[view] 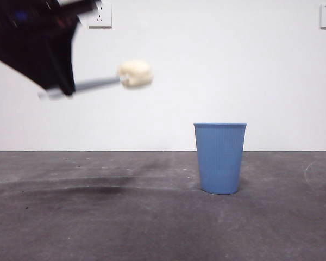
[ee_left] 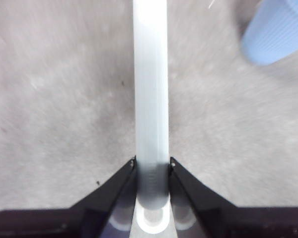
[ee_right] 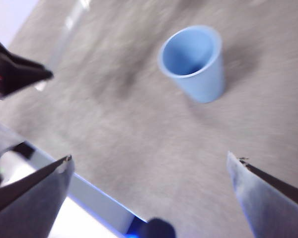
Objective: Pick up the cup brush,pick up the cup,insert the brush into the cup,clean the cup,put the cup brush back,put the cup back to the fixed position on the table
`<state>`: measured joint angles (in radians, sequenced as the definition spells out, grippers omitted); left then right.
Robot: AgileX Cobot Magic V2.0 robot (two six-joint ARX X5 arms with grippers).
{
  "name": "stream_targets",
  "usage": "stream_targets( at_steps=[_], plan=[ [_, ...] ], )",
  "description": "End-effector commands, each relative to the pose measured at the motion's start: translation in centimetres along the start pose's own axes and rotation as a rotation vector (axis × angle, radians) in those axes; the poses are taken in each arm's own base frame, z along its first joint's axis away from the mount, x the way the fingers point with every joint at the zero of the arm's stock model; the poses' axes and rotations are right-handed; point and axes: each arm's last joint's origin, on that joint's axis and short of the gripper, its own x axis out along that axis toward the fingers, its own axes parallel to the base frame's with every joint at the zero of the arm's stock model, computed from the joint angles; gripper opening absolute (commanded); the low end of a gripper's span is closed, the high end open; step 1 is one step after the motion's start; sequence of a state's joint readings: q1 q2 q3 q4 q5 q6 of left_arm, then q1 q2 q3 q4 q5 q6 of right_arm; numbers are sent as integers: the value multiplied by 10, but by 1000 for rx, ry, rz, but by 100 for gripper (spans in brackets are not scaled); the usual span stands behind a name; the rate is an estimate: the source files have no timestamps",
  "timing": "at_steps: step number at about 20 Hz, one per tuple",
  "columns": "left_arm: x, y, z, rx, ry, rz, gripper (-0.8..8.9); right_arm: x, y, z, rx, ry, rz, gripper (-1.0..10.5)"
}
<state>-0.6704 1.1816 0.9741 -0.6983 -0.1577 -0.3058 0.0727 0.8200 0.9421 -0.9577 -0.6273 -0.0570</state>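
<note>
The left gripper (ee_left: 152, 166) has its fingers clamped on the cup brush (view: 106, 82), high over the worktop's (view: 98, 217) left part. The right gripper (ee_right: 149, 163), fingers wide apart, should now descend squarely around the cup (view: 220, 157), which stands upright toward the right edge. The brush lies almost level, with its sponge head toward the cup.

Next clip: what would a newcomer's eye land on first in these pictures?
First, the cup brush held in mid-air, high above the table, its cream sponge head pointing toward the cup's side. The left tool is shut on its grey handle. Next, the blue cup standing upright and alone on the table, while the right tool hangs open above it, holding nothing.
</note>
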Motion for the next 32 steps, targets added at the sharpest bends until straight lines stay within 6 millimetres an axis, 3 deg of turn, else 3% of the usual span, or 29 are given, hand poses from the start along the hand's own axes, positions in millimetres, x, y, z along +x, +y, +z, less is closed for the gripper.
stream_targets(
  at_steps=[1,5,10,17,32],
  plan=[
    [-26,5,-5,14,-58,-21,-8,22,-13,0,-6,10,20,598],
    [-61,15,-17,24,-120,-38,-8,63,-36,-8,10,56,31,598],
    [-83,23,-30,28,-137,-48,-9,110,-54,-12,-1,80,36,598],
    [-84,25,-35,79,-102,-36,-9,171,-70,-17,-94,102,40,597],
    [-84,25,-36,107,-89,-28,-9,246,-78,-22,-265,-22,-38,594]
  ],
)
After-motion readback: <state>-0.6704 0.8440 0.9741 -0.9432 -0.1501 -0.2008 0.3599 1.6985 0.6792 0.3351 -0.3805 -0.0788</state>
